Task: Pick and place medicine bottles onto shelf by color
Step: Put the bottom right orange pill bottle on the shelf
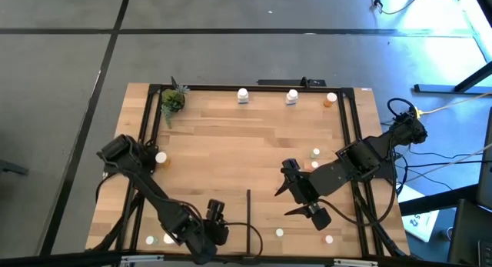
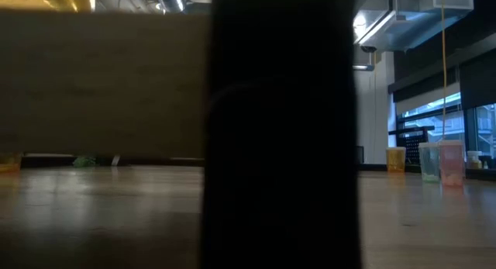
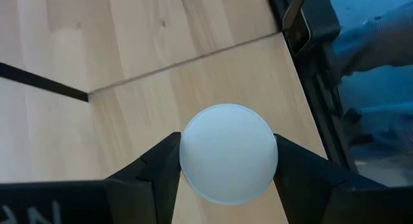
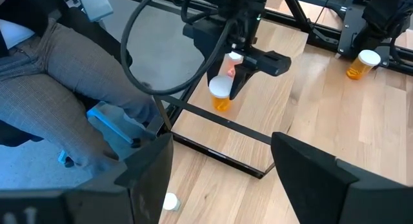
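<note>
The shelf (image 1: 231, 140) is a light-wood surface framed by black bars, with a thin black divider strip (image 1: 248, 209) near its front. My left gripper (image 1: 214, 221) is at the near edge, left of the divider, shut on a white-capped bottle (image 3: 227, 161). The right wrist view shows this bottle's body as orange (image 4: 221, 102). My right gripper (image 1: 302, 194) is open and empty over the shelf, right of the divider. Two white bottles (image 1: 243, 95) (image 1: 292, 96) and an orange one (image 1: 330, 99) stand at the far edge. My left gripper pinches the bottle's white cap (image 3: 193, 153) between its two fingers, one on each side. The fingers come from above, pointing down. The bottle is upright below them (image 4: 221, 95). I cannot tell whether its base is on the wood.
A small potted plant (image 1: 172, 100) stands at the far left corner. More bottles stand at the left (image 1: 161, 157), right (image 1: 316, 153) and near edge (image 1: 279, 232) (image 1: 329, 238). A person's legs (image 4: 58, 56) are beyond the near edge. A dark shape (image 2: 279, 129) blocks the middle of the low view.
</note>
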Robot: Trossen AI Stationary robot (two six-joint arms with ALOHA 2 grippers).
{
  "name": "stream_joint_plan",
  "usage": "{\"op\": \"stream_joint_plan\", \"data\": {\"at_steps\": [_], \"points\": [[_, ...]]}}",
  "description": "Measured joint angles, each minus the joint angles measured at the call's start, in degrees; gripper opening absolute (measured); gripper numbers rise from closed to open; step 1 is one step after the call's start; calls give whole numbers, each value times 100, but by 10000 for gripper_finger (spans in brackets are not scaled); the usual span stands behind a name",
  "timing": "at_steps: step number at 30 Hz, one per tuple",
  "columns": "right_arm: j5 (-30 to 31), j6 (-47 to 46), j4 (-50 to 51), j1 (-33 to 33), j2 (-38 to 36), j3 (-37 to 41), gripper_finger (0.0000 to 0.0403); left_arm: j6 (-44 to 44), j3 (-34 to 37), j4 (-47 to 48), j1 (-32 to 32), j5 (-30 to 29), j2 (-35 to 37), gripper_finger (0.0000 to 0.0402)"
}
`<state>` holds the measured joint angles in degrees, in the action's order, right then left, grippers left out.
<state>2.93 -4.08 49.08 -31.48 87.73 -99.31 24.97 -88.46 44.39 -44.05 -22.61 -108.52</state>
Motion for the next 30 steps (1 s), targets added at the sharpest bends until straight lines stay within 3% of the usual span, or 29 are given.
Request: {"op": "stream_joint_plan", "data": {"at_steps": [30], "points": [[-1,-4,0,2,1,0,264,389,218,-370,-9,112,-108,200]]}}
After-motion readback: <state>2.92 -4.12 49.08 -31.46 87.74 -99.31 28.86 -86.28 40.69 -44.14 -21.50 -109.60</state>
